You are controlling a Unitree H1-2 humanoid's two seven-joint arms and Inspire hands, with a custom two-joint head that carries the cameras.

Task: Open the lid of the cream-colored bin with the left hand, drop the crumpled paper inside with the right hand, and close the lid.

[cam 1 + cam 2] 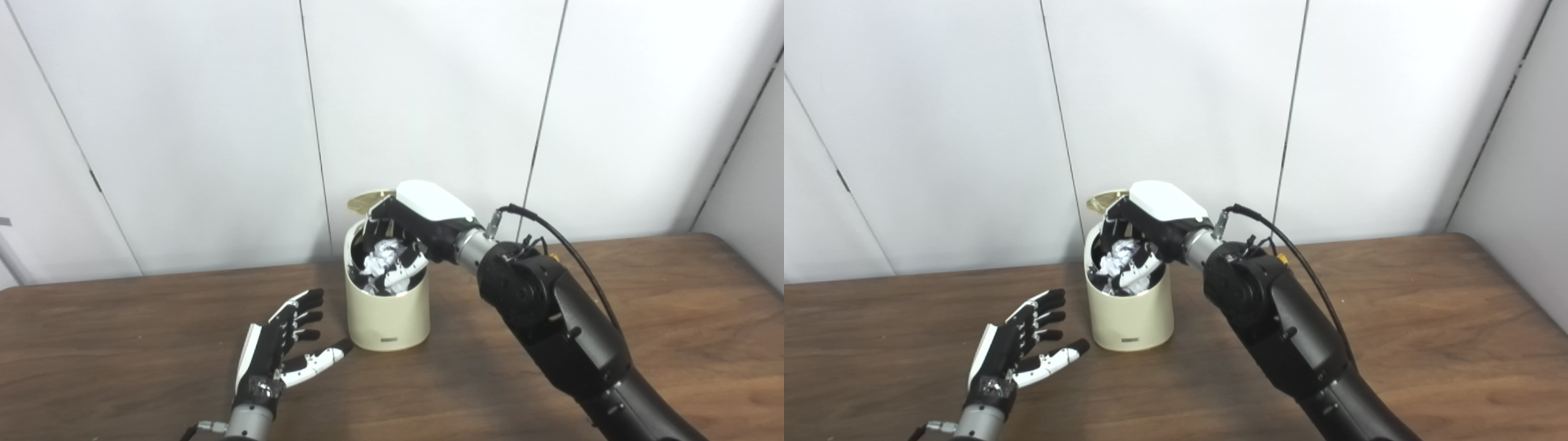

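Observation:
The cream-colored bin [386,318] stands on the table near the back wall, its lid [367,201] tipped up behind the opening. My right hand [413,229] reaches over the bin's mouth, fingers curled down into it and shut on the white crumpled paper [383,256], which sits at the rim level inside the opening. My left hand [282,346] hovers low over the table to the left of the bin, open with fingers spread, its thumb tip close to the bin's base and holding nothing.
The brown wooden table [674,318] stretches to both sides, with a rounded corner at the far right. White wall panels [429,92] rise directly behind the bin. My right forearm [551,312] crosses the table right of the bin.

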